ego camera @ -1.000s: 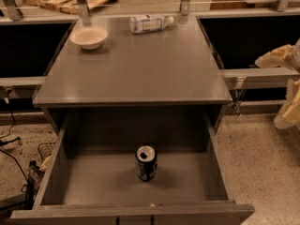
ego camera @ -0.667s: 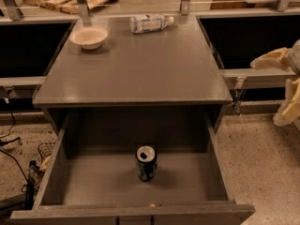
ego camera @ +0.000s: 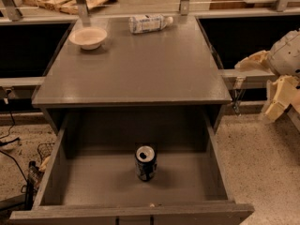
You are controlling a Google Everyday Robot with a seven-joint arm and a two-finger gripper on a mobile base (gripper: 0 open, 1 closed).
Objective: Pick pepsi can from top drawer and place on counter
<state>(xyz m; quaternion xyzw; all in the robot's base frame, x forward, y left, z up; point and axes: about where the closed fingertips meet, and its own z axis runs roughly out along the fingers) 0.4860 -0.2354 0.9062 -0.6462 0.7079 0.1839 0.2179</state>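
The pepsi can [ego camera: 146, 162] is dark with a silver top and stands upright on the floor of the open top drawer [ego camera: 93, 182], near its middle and toward the front. The grey counter [ego camera: 140, 69] lies above and behind the drawer. My gripper [ego camera: 257, 89] is at the right edge of the camera view, beside the counter's right front corner and well away from the can. Its cream fingers [ego camera: 279, 97] stand apart with nothing between them.
A white bowl [ego camera: 88, 37] sits at the counter's back left. A clear plastic bottle with a white label [ego camera: 149, 23] lies at the back middle. Black recesses flank the cabinet. Cables and a small basket [ego camera: 40, 153] lie on the floor at the left.
My gripper has shifted a little to the left, further into view. The can, the drawer and the things on the counter have not moved.
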